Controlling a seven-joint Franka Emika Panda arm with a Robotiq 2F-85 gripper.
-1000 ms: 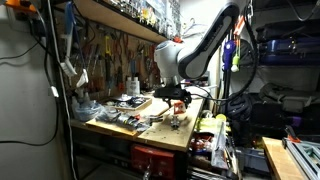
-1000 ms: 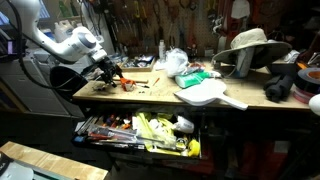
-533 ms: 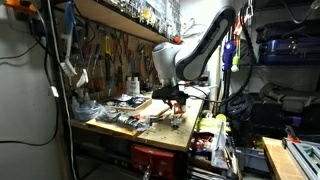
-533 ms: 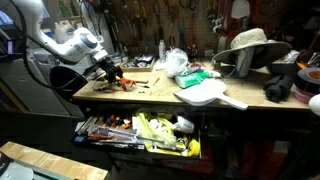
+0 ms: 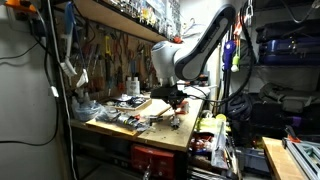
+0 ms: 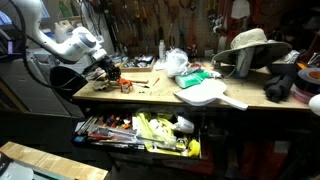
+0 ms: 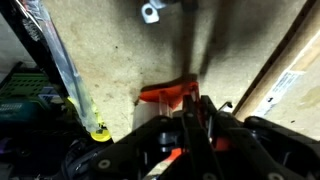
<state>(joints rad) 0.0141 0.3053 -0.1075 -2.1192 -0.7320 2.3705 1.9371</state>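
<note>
The gripper [image 7: 197,118] sits low over the wooden workbench [image 7: 110,60], near the bench's end in both exterior views [image 5: 176,100] [image 6: 112,72]. In the wrist view its fingers stand narrow, closed onto an orange tool [image 7: 165,95]. The tool's free end projects ahead of the fingertips and lies against the bench surface. A small metal fitting [image 7: 150,12] lies farther ahead, well apart from the tool. A plastic-wrapped rod [image 7: 55,60] runs along one side, and a white label [image 7: 290,85] lies on the opposite side. An open drawer [image 6: 140,130] full of tools hangs below the bench.
</note>
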